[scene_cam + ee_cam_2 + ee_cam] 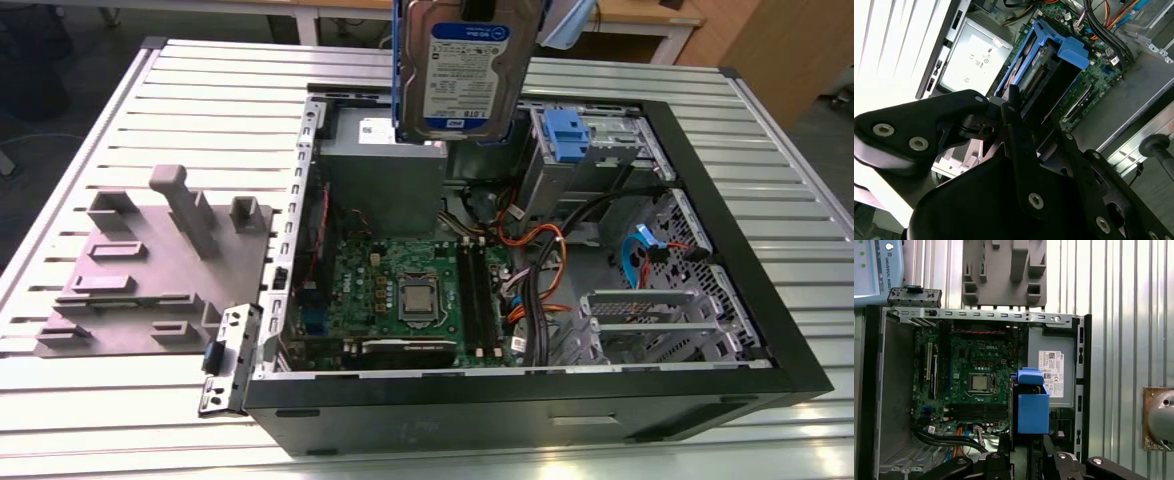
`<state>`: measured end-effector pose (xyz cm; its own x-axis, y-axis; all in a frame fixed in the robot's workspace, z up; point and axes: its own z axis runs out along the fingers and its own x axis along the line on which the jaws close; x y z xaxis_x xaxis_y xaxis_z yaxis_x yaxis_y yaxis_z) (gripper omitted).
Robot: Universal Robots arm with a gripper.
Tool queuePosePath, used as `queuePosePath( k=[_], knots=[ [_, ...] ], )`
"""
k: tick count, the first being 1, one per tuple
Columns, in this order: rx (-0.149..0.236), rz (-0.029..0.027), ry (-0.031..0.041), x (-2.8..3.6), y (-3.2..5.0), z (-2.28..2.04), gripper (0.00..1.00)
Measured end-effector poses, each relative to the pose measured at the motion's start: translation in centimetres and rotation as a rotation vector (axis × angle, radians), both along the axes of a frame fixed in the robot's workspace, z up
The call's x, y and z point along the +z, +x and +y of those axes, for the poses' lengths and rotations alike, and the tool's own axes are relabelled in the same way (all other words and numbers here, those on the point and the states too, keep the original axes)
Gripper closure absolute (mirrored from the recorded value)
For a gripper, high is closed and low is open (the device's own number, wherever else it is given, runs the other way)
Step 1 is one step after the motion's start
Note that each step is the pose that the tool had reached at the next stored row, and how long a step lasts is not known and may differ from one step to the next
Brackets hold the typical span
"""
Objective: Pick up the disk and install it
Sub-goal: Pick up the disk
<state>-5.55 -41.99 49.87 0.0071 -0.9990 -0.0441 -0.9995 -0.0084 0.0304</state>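
The disk (461,70) hangs upright in the air above the back of the open computer case (534,395), its white-and-blue label facing the exterior view. Blue rails run along its sides. In both wrist views I see the disk edge-on, with its blue rails (1046,47) (1032,410) over the motherboard. My gripper (1031,125) (1026,462) is shut on the disk, with a black finger on either side of it. The disk is well clear of the case floor. The drive cage with a blue latch (567,135) stands just to the exterior view's right of the disk.
The grey power supply box with a white sticker (380,150) (1051,372) sits beside and below the disk. A green motherboard (400,290) and loose orange, black and blue cables (587,250) fill the case. A grey plastic fixture (160,260) lies on the slatted table (174,90).
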Motion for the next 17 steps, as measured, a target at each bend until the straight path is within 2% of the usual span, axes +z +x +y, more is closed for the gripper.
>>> queuePosePath(
  k=[17],
  knots=[
    [0.0, 0.0, 0.0, -0.06, 0.0, -1.6, 0.65]
  ],
)
